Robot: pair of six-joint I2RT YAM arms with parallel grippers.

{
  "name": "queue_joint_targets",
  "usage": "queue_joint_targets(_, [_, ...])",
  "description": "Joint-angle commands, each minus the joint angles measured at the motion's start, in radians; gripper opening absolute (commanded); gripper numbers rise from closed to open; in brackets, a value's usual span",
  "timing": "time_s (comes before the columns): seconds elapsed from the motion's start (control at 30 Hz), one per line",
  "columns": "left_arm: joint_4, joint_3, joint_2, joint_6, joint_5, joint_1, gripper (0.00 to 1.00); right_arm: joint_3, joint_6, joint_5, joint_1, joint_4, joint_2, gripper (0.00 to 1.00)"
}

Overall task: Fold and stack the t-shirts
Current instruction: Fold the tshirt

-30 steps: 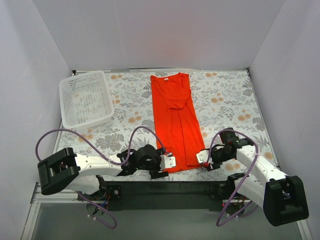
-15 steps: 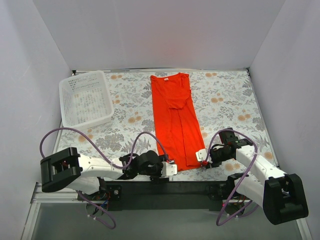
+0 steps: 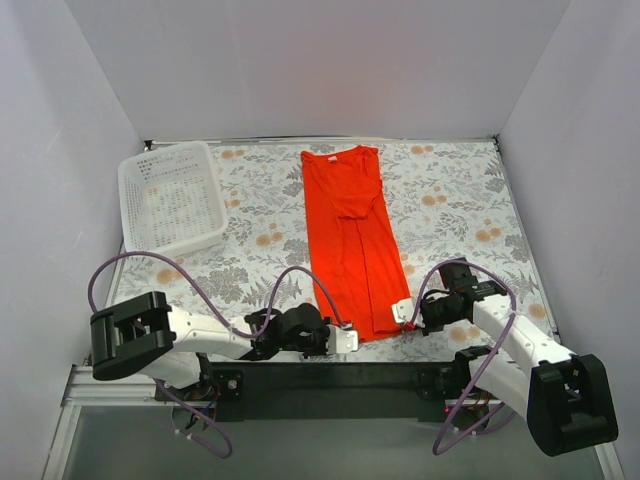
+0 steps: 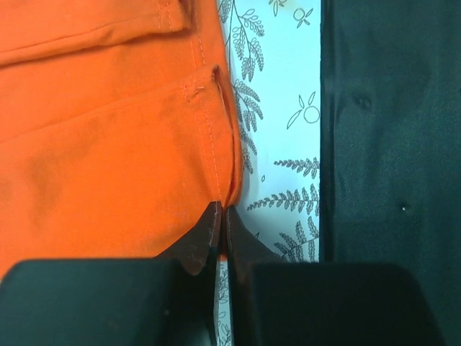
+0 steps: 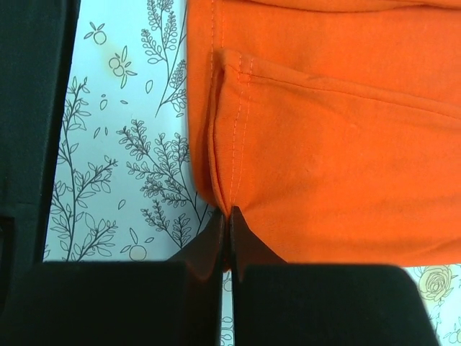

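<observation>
- The t-shirt lay as a narrow strip down the middle of the table — collar by the far edge, hem at the near edge.
- Bare tabletop flanked it; a basket sat in the far-left corner.
- The left gripper and right gripper each pinched a hem corner — fingertips pressed together.

Left tool closed over the last second

The left tool barely moved, closing to sit pinched on the hem corner. Its arm swung in behind it, and the cable loop sank a little.
</observation>
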Motion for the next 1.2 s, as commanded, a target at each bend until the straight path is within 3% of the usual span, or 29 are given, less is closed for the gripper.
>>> queue_joint_targets(0.0, [-0.063, -0.002, -0.044, 0.016, -0.027, -0.001, 0.00, 0.018, 0.076, -0.034, 0.005, -0.013, -0.024, 0.01])
queue_joint_targets(0.13, [-0.105, 0.035, -0.098, 0.005, 0.065, 0.054, 0.00, 0.113, 0.194, -0.061, 0.003, -0.027, 0.024, 0.01])
queue_joint_targets(0.27, [-0.122, 0.087, -0.140, 0.004, 0.232, 0.224, 0.00, 0.253, 0.248, -0.083, 0.003, -0.049, 0.129, 0.01])
queue_joint_targets(0.4, [-0.172, 0.193, -0.082, 0.030, 0.433, 0.376, 0.00, 0.394, 0.282, -0.123, 0.003, -0.072, 0.288, 0.01])
queue_joint_targets(0.53, [-0.188, 0.311, 0.018, 0.056, 0.541, 0.520, 0.00, 0.569, 0.345, -0.159, -0.014, -0.092, 0.451, 0.01])
queue_joint_targets(0.87, [-0.234, 0.665, 0.354, 0.096, 0.628, 0.767, 0.00, 1.009, 0.555, -0.144, -0.106, -0.089, 0.854, 0.01])
queue_joint_targets(1.17, [-0.260, 0.801, 0.511, 0.094, 0.630, 0.833, 0.00, 1.238, 0.664, -0.109, -0.109, -0.079, 1.063, 0.01])
